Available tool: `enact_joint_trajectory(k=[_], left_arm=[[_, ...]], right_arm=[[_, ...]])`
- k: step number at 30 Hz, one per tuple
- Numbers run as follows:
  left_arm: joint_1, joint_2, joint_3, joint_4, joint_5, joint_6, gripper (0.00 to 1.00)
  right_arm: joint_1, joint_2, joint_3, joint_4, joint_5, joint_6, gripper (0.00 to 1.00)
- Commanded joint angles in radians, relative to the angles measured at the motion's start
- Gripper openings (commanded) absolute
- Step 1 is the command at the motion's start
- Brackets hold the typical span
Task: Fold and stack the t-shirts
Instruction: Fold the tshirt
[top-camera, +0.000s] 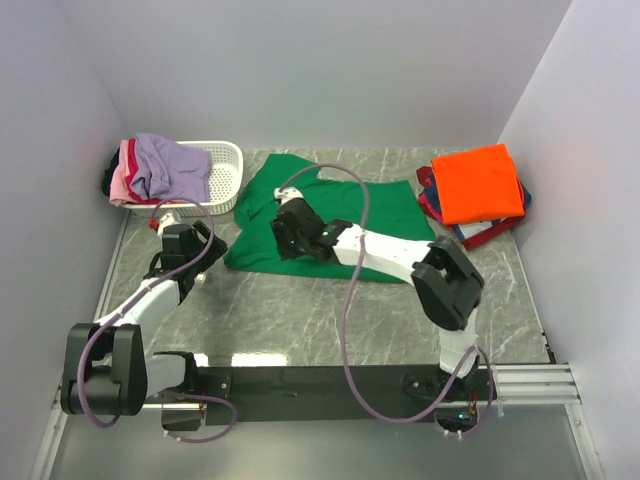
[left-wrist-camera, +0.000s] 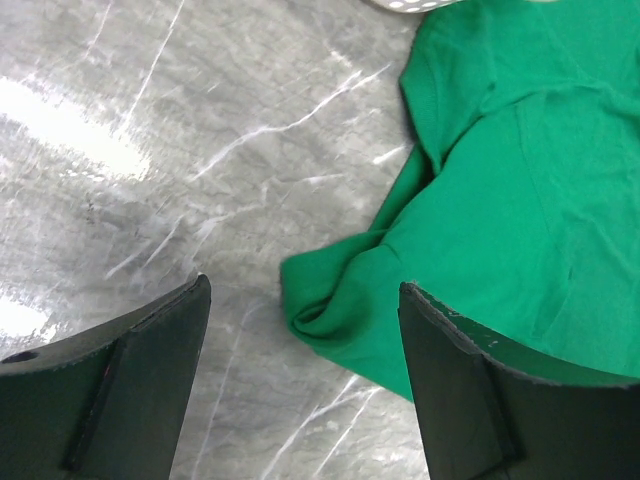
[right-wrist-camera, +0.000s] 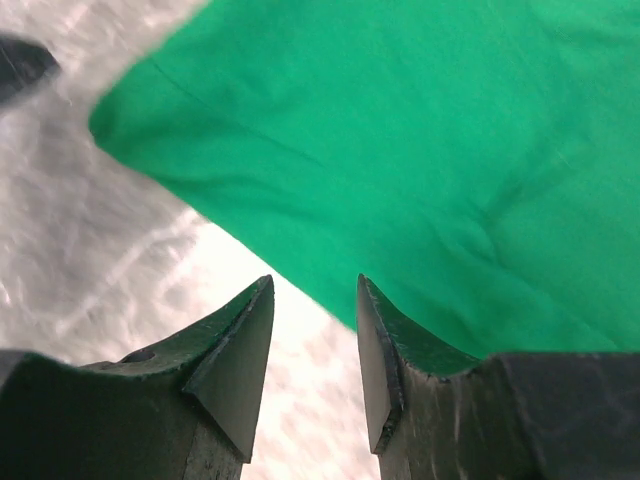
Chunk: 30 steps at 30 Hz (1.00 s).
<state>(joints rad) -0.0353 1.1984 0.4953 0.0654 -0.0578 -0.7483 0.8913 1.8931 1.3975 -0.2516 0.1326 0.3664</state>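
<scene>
Green shirt (top-camera: 385, 210) is pictured spread out and rumpled across the middle of the grey marbled desk (top-camera: 300, 310), with its far left edge just beside a white slotted basket (top-camera: 228, 170) at the back left.

The right arm (top-camera: 385, 255) is stretched across the cloth. Its jaws are seen from the wrist camera parted by a narrow gap and gripping nothing. They are set over one edge of the shirt, and bare desk shows between them.

The left arm (top-camera: 150, 295) is placed at the shirt's near left side. Its jaws are spread wide and hold nothing. From that wrist camera a crumpled corner of the shirt is seen lying on the desk just ahead of them, roughly between the two tips.

A lavender shirt (top-camera: 175, 165) is heaped loosely at the left end of the basket, and a pink shirt (top-camera: 121, 182) is bunched beneath it.

At the back right of the desk, well apart from the green shirt, an orange shirt (top-camera: 480, 180) is laid neatly folded on top of a stack. A red shirt (top-camera: 432, 207) and a navy shirt (top-camera: 524, 197) show at the edges beneath it.
</scene>
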Motion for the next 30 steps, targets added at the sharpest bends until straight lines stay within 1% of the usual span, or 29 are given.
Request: enact_joint_trajectory(k=[1, 6, 10, 17, 21, 28, 30], left_arm=[[0.008, -0.019, -0.014, 0.056, 0.027, -0.017, 0.81], [0.011, -0.052, -0.026, 0.056, 0.029, -0.017, 0.81], [0.011, -0.069, -0.031, 0.048, 0.026, -0.011, 0.81], [0.009, -0.080, -0.057, 0.065, 0.049, -0.016, 0.81], [0.011, -0.089, -0.090, 0.086, 0.076, -0.029, 0.81], [-0.009, -0.103, -0.146, 0.122, 0.141, -0.013, 0.75], [-0.041, -0.106, -0.132, 0.108, 0.107, -0.002, 0.73]], right_arm=[[-0.003, 0.110, 0.060, 0.032, -0.007, -0.003, 0.46], [-0.002, 0.175, 0.052, 0.057, -0.007, -0.004, 0.45], [0.001, 0.178, 0.011, 0.060, -0.001, -0.003, 0.45], [0.018, 0.140, -0.106, 0.020, 0.004, 0.017, 0.45], [0.021, 0.110, -0.211, 0.000, -0.002, 0.046, 0.45], [0.021, 0.023, -0.328, -0.058, 0.038, 0.091, 0.45], [0.021, 0.011, -0.348, -0.066, 0.038, 0.103, 0.45]])
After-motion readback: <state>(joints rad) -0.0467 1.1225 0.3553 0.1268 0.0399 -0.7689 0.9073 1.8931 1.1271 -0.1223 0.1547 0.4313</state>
